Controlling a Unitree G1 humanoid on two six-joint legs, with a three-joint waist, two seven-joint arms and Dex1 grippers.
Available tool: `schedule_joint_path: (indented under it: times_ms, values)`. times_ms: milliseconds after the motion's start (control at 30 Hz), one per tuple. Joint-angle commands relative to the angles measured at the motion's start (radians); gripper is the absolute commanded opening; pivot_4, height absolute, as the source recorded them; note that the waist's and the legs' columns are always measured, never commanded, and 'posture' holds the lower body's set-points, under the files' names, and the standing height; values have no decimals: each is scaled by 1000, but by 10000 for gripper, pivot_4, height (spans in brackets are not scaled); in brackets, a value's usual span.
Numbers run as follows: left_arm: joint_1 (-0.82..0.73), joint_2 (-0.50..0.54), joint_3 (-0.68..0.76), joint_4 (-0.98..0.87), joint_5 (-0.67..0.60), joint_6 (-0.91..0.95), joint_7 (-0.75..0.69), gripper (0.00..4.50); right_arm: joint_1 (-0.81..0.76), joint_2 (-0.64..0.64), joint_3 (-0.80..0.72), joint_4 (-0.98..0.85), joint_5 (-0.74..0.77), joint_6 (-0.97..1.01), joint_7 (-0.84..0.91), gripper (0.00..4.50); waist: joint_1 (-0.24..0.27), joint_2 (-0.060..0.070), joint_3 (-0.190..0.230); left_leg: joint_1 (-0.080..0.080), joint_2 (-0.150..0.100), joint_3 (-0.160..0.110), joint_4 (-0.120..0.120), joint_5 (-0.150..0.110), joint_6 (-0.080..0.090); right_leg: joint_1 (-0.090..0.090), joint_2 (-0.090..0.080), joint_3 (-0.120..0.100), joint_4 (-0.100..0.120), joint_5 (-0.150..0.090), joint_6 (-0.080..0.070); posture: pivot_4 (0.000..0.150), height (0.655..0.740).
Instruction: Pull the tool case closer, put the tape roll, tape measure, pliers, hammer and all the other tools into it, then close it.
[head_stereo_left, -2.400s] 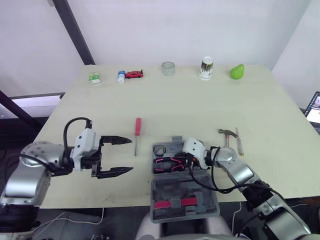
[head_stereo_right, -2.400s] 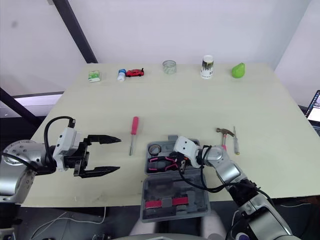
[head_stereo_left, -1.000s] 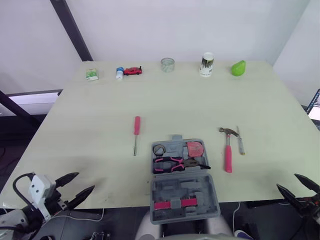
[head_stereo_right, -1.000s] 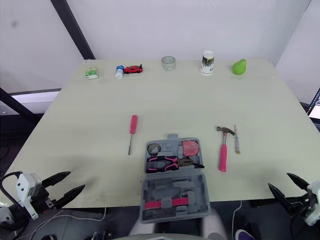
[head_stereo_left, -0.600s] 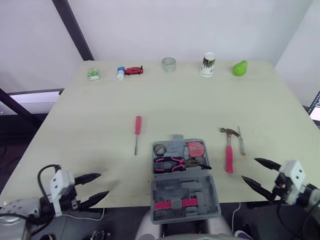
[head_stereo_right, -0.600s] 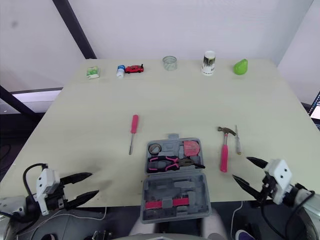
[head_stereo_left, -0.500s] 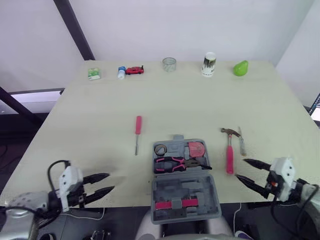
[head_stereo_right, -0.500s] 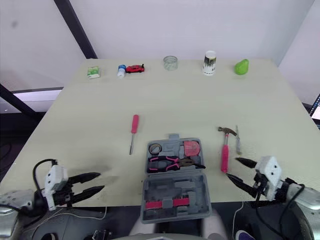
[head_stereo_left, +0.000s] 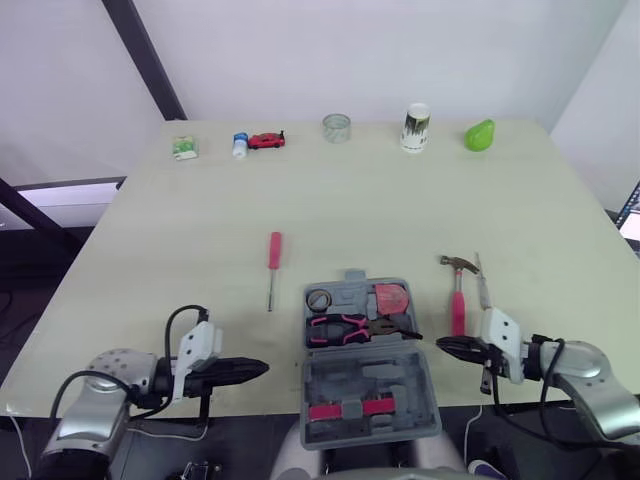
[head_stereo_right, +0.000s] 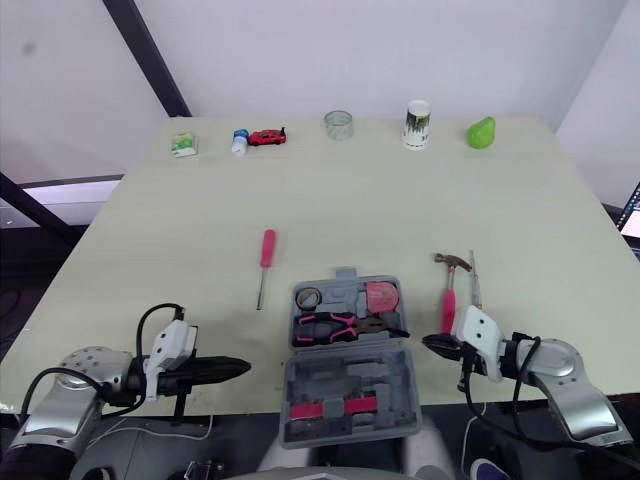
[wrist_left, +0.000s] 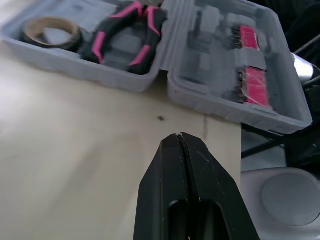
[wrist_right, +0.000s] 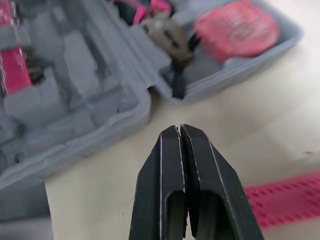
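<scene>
Twin head cameras look forward and down from above the near edge of the table, taking in its whole top as far as the wall. The two pictures overlap almost fully, with the right eye's scene sitting slightly leftward. The left wrist camera looks low along the left fingers, pressed together, close to the open tool case from its left side. The right wrist camera, equally close, looks along the right fingers, also pressed together, at the case's right edge. All four views share the case.
</scene>
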Motion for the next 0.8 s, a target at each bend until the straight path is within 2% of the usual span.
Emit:
schedule_joint_path:
  times_ms: [33,233,800]
  values:
    - [-38,-25,-31,30,26,-25,14,0,-15,16,24,16,-43,-45,-26,735,1,0,0,0,0,0,0,0,0,0,0,0,0,0,0,1500,7400]
    - [-70,-48,-53,65,36,-40,16,0,-55,41,76,43,-98,-40,-53,735,-7,0,0,0,1,0,0,0,0,0,2,1,1,0,0,1500,7400]
    - [-134,-80,-102,143,106,-95,52,0,-114,81,114,61,-113,-32,-56,735,-7,0,0,0,1,0,1,0,0,0,3,2,2,0,0,1500,7400]
